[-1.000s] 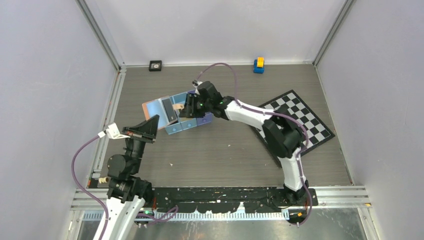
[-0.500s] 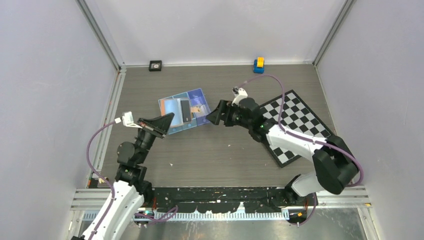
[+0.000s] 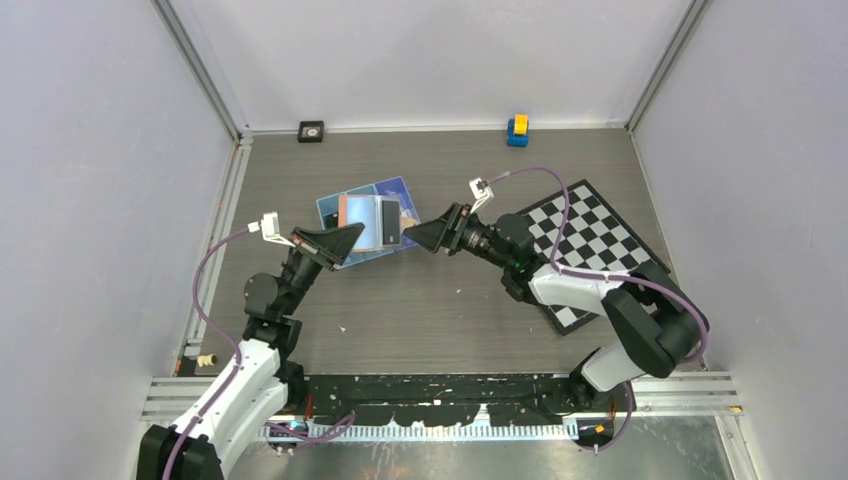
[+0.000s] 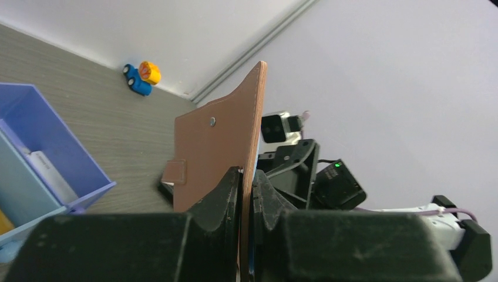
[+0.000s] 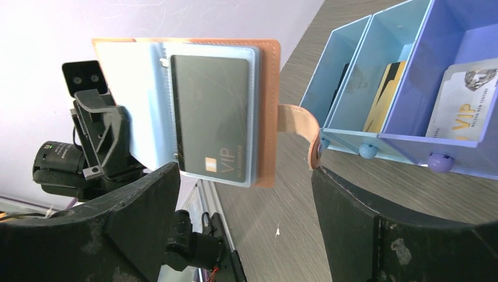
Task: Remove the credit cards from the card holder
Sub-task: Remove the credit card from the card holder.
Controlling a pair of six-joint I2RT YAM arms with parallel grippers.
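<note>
— What crowds the holder (image 5: 188, 111)?
— The blue tray (image 3: 396, 186) lies on the surface just beside and behind it. A yellow card (image 5: 384, 97) and a white card (image 5: 464, 108) stand in two of its compartments. A checkered board (image 3: 600, 235) lies under the right arm, and a toy car (image 3: 517, 130) sits by the far wall.
— Which edges matter?
— The tray's rim is the nearest, close to the holder's strap. The side walls are well apart from both arms.
— How does the holder lie?
— It is off the surface and opened out, with its sleeves facing the right arm. A dark card (image 5: 212, 111) sits in the front sleeve, its long axis running up-down in the right wrist view. The snap strap points toward the tray.
— And the end effectors?
— The left end effector (image 4: 246, 175) pinches the holder's brown cover, fingers narrow. The right end effector (image 5: 245, 173) is spread wide and holds nothing, aimed at the sleeves from nearby.
</note>
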